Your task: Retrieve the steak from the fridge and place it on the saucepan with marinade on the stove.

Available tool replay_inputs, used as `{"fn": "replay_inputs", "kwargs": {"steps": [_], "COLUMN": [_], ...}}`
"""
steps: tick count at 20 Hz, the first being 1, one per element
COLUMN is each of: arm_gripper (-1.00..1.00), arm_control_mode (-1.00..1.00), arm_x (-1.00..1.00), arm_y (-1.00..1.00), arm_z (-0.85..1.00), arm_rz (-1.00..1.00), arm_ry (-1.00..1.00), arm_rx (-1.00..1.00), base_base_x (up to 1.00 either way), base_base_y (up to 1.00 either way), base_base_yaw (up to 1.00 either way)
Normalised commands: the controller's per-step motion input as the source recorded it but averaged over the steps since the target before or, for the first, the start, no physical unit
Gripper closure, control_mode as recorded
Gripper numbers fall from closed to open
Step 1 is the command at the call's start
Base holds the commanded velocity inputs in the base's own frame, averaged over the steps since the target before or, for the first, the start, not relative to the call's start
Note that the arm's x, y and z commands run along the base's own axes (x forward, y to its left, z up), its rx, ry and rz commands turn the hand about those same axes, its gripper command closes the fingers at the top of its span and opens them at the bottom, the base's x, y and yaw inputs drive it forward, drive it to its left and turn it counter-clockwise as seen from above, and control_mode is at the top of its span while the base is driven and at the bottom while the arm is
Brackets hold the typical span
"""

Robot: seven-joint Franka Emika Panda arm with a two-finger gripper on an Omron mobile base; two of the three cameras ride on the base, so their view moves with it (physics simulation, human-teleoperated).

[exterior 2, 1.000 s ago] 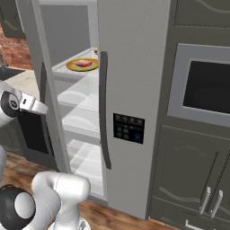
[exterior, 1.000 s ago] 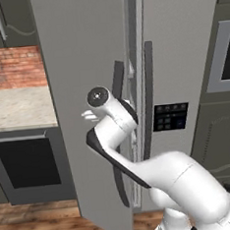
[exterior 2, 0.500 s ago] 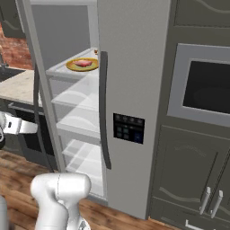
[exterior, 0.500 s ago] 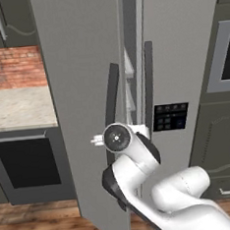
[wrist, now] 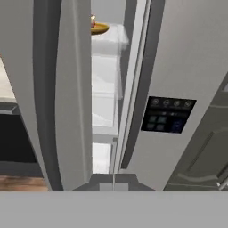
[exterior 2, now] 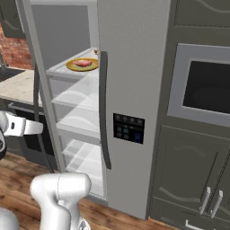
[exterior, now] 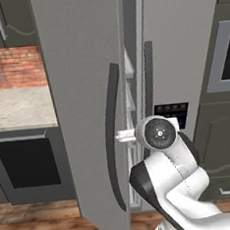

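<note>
Lighting's flat and even on my feeds, typical render with no hard shadows or glare. Inside the fridge (exterior 2: 76, 103) the shelves glow bright white. Hand view looks soft and blurry, base views a bit pixelated.

A red brick wall (exterior: 14, 66) rises behind a pale stone counter (exterior: 17, 108) on the left. Dark grey-green cabinets (exterior 2: 188, 179) and a built-in oven (exterior 2: 202, 85) stand right, above a wooden floor (exterior: 38, 225).
</note>
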Motion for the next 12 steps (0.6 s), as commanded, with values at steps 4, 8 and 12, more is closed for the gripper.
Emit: {"fn": "replay_inputs", "kwargs": {"steps": [4,8,12], "arm_gripper": [1.00,1.00,1.00], "arm_control_mode": [-1.00,-1.00,-1.00], "arm_x": [-0.64,-0.43,-0.02], "arm_y": [-0.57,-0.69,-0.69], "arm_z": [0.59,0.37,0.02], "arm_rz": [0.04,0.07,0.19], "arm_ry": [-0.02,0.00,0.00], "arm_rx": [0.00,0.01,0.02], "base_base_x": [0.00,0.00,0.00], "base_base_y": [0.00,0.00,0.00], "base_base_yaw": [0.00,0.00,0.00]}}
